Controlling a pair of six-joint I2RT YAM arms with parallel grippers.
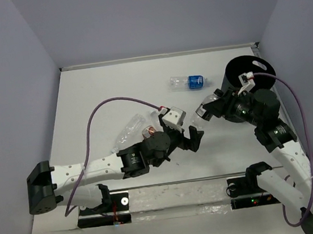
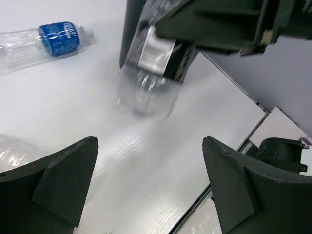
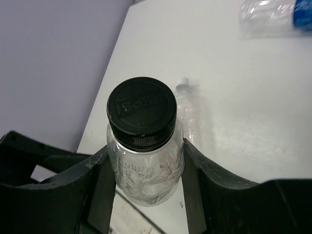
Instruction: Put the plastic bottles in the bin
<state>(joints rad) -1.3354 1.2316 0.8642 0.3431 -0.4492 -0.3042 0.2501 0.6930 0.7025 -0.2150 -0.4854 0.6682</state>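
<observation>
My right gripper (image 1: 209, 108) is shut on a clear bottle with a black cap and black label (image 3: 141, 109), held above the table just left of the black bin (image 1: 248, 73). The same bottle hangs in the left wrist view (image 2: 155, 58). My left gripper (image 1: 196, 135) is open and empty, its fingers (image 2: 73, 165) wide apart low over bare table, below that held bottle. A blue-labelled bottle (image 1: 189, 82) lies on the table left of the bin, also in the left wrist view (image 2: 53, 39). Clear bottles (image 1: 130, 128), one red-capped (image 1: 148, 132), lie beside the left arm.
A further clear bottle (image 3: 187, 109) lies on the table beyond the right gripper's fingers. Purple walls close in the white table on the left, back and right. A metal rail (image 1: 176, 183) runs along the near edge by the arm bases.
</observation>
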